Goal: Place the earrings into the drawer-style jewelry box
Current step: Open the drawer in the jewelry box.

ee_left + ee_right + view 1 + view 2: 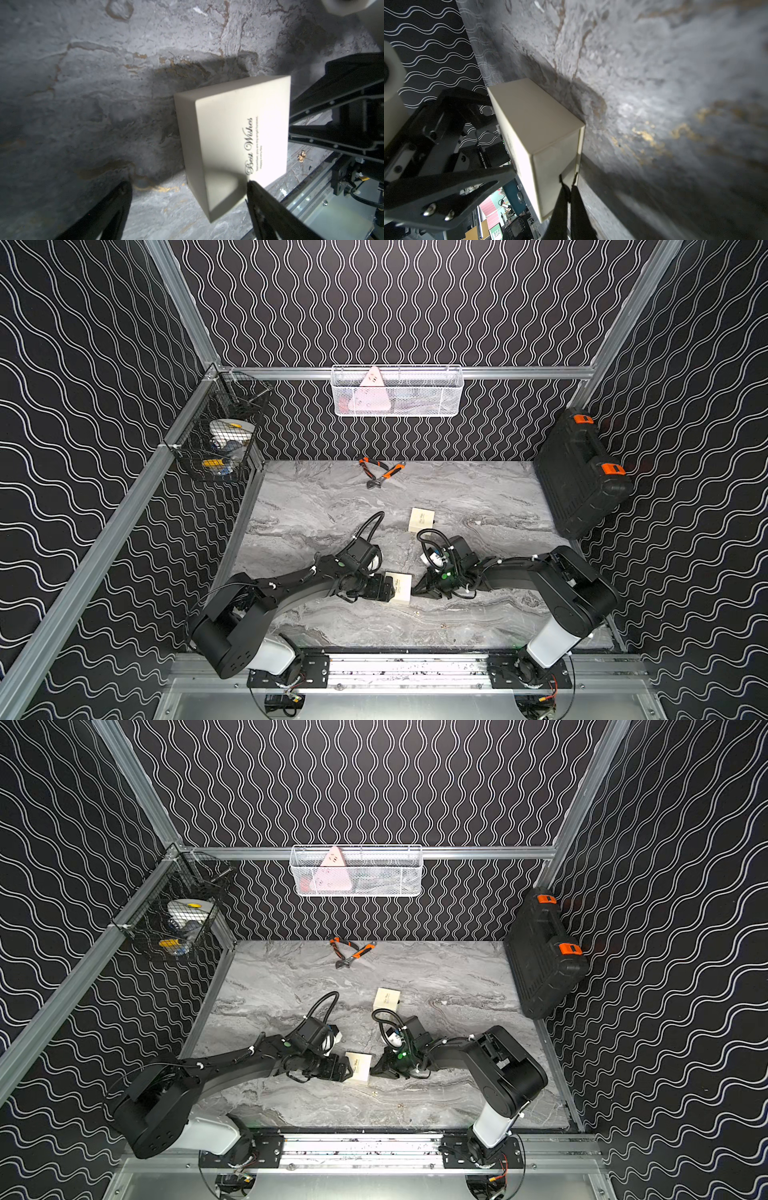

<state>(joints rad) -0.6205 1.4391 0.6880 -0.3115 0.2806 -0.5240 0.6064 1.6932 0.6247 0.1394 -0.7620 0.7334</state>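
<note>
Near the front of the desk [478,497], between both arms — cream jewelry box [400,587], lying flat. Left claw [187,184] spread wide around one corner; right claw [568,176] pinched shut against the opposite end face. Just beside the box — gold earring [364,156], loose on the desk.

Marbled table [332,510], cream box [400,587], another cream box [422,520], wrench [388,476], pliers [367,464], earring [364,156]
</note>
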